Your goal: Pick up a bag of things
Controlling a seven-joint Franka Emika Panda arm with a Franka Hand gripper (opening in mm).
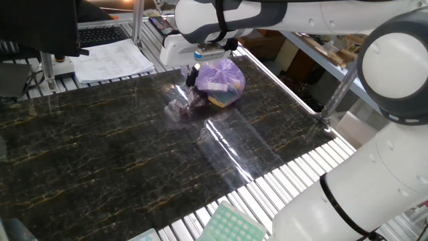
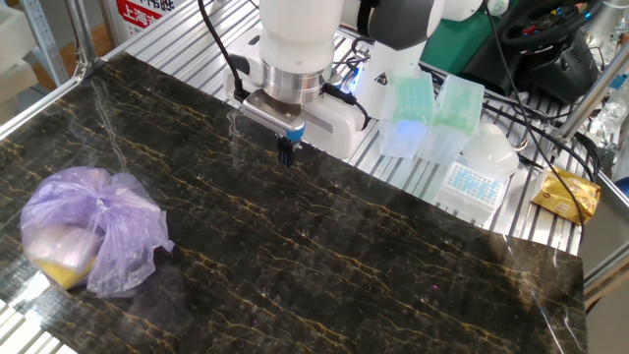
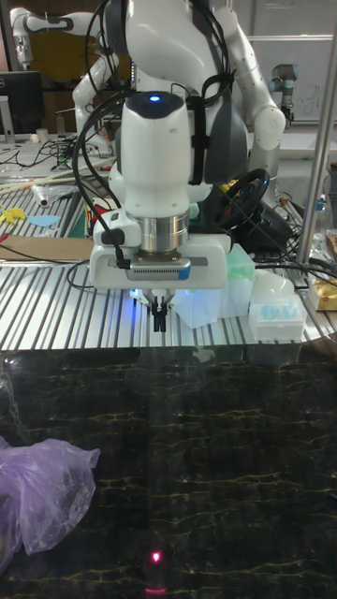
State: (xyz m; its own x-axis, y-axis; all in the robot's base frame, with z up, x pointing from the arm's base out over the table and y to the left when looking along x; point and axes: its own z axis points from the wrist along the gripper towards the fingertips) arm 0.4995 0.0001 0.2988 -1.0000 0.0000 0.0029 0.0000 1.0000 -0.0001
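the claw [image 2: 286, 153] hangs above the dark marbled tabletop [image 2: 373, 265] near its edge by the robot base, its two fingers pressed together with nothing between them. the bag of things [image 2: 86, 228], lilac and lumpy with yellow and white showing through, lies on the tabletop well apart from the claw, toward the opposite edge; in the one fixed view it only looks close because the arm passes in front of it.

the step in hand, as i judge it, is the approach. to do it well the fingers should part before descending, travel across to stand over the bunched neck of the bag rather than its bulging body, and close on gathered plastic so the thin film does not slip or tear.

counted: one claw, one purple bag, and one red laser dot [image 3: 155, 558] on the tabletop.
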